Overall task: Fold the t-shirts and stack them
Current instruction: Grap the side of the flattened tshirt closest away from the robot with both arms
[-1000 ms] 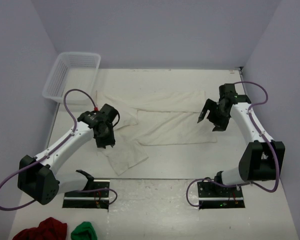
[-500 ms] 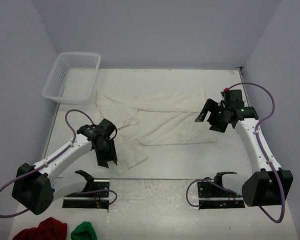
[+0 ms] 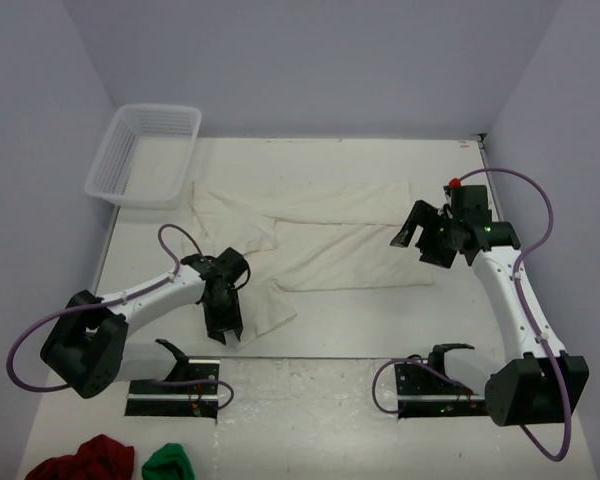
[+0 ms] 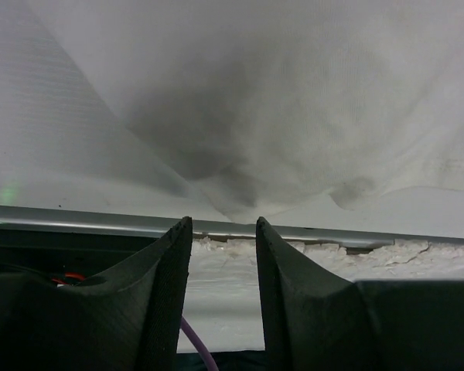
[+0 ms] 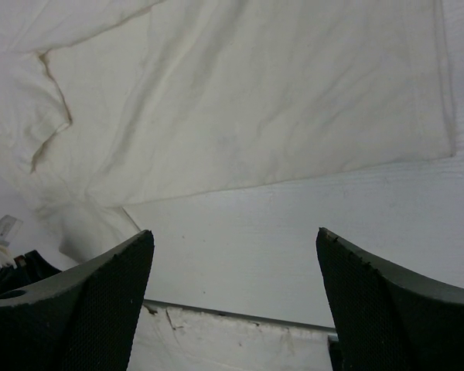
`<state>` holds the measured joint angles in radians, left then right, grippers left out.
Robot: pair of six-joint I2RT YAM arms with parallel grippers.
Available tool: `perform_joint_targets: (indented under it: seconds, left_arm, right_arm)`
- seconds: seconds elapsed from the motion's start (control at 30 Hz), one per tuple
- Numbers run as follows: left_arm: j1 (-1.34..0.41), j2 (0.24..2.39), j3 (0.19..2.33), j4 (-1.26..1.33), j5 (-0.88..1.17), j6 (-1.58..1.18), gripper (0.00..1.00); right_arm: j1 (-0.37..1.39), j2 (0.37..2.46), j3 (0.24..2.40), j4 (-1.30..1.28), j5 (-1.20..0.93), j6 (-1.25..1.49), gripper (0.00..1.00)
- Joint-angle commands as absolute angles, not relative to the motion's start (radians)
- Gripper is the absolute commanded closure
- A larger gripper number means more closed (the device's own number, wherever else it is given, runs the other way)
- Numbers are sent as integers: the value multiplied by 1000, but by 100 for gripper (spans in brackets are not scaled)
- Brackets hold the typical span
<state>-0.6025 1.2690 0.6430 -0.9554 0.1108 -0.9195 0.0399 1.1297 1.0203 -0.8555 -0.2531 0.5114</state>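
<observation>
1. In the middle of the counter (image 3: 380, 330), the t-shirt (image 3: 330, 245) lies spread flat with its long axis left-right. Its near flap is just ahead of the left end effector (image 3: 224, 325).
2. Left fingers narrowly apart, gripping nothing. Arm low, angled down at the hem.
3. Right end effector (image 3: 423, 240) wide open, empty, hovering at the shirt's right edge.

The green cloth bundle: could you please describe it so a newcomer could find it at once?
Look along the near edge of the table, below the left arm's base plate in the top view. Two cloth bundles lie there side by side: the green bundle is the smaller, brighter one, nearer the table's middle than the dark red bundle.
</observation>
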Motion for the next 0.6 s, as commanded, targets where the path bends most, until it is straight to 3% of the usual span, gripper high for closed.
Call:
perform_joint_targets:
  seconds: [0.0, 0.57]
  left_arm:
    - [-618, 1308, 644, -890, 90, -946, 60]
    - [-690, 1450, 652, -884, 106, -948, 62]
  right_arm:
    - [41, 1111, 1019, -838, -270, 488, 13]
    - [37, 1115, 1031, -848, -216, 514, 13]
